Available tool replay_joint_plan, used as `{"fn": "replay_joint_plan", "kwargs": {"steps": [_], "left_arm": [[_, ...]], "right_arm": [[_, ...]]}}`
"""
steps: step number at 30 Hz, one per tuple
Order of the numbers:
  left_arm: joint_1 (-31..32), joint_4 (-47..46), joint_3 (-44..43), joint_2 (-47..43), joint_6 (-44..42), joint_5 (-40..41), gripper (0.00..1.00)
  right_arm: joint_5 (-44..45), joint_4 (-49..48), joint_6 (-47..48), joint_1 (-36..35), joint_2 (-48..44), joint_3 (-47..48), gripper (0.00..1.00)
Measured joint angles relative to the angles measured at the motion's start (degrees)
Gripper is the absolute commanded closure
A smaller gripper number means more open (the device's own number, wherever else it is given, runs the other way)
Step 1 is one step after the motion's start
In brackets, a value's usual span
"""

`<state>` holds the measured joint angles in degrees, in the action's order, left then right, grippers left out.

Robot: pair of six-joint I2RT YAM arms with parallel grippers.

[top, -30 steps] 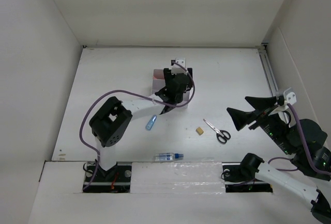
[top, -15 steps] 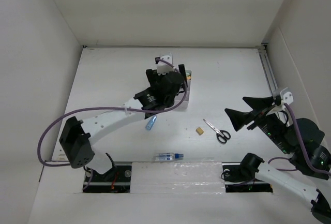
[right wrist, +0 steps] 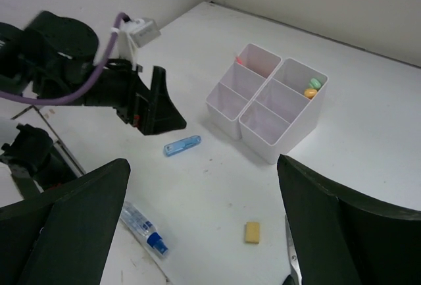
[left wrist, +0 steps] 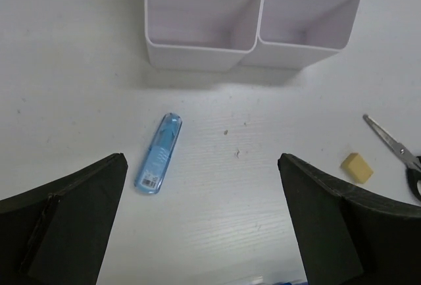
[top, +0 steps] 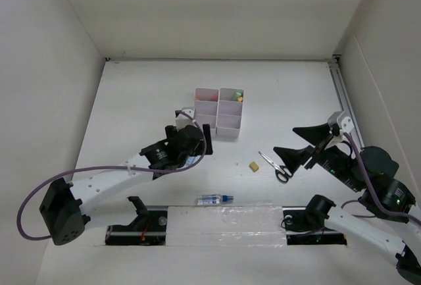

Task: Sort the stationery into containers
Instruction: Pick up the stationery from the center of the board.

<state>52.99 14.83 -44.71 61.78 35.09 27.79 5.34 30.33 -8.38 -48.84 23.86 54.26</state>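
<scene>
- White glossy plastic forms the organizer (top: 227, 131), square-walled, two columns by three rows, standing mid-table.
- The left arm stretches low and forward across the table. The left gripper (left wrist: 202, 158) is spread wide, holds nothing, and faces the organizer's near wall.
- The small blue tube (left wrist: 158, 153), translucent and flattish, lies on the table between the spread fingers, nearer the left one and touching neither.
- The right arm is folded at the right side. The right gripper (top: 289, 141) gapes fully, empty, raised near the black-handled scissors (top: 276, 166).
- The tan eraser cube (top: 252, 165) sits just left of the scissors' blades.
- The clear blue-capped bottle (top: 215, 199) lies by the table's near edge.
- Green and orange tips (right wrist: 312, 87) show in the far right compartment.
</scene>
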Motion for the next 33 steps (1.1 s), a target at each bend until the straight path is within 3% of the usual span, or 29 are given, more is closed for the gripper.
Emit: {"fn": "replay_joint_plan", "kwargs": {"steps": [9, 13, 17, 23, 25, 26, 29, 33], "left_arm": [[-1.5, -2.3, 5.2, 13.8, 5.2, -5.3, 0.0], [-3.5, -3.4, 6.1, 15.2, 6.5, -5.2, 0.0], [-4.0, -6.1, 6.5, 16.2, 6.8, -6.4, 0.17], [-5.1, -8.7, 5.8, 21.5, 7.0, -5.6, 0.17], [-5.1, -8.6, 4.9, 22.7, 7.1, -4.9, 0.25], [-5.1, -8.6, 4.4, 23.3, 7.2, -4.6, 0.36], [-5.2, -8.5, 3.7, 24.5, 7.5, -3.9, 0.47], [-5.0, -8.1, 3.5, 24.5, 8.4, -3.7, 0.48]], "right_arm": [[-3.3, -1.6, 0.0, 0.0, -0.8, -0.8, 0.0], [-4.2, -1.6, 0.0, 0.0, -1.1, -0.9, 0.0], [-4.5, -1.6, 0.0, 0.0, -1.4, -0.9, 0.0], [-4.7, -1.6, 0.0, 0.0, -1.4, -0.9, 0.0], [-4.8, -1.6, 0.0, 0.0, -1.4, -0.9, 0.0], [-4.8, -1.6, 0.0, 0.0, -1.4, -0.9, 0.0], [-4.8, -1.6, 0.0, 0.0, -1.4, -0.9, 0.0], [-4.8, -1.6, 0.0, 0.0, -1.4, -0.9, 0.0]]}}
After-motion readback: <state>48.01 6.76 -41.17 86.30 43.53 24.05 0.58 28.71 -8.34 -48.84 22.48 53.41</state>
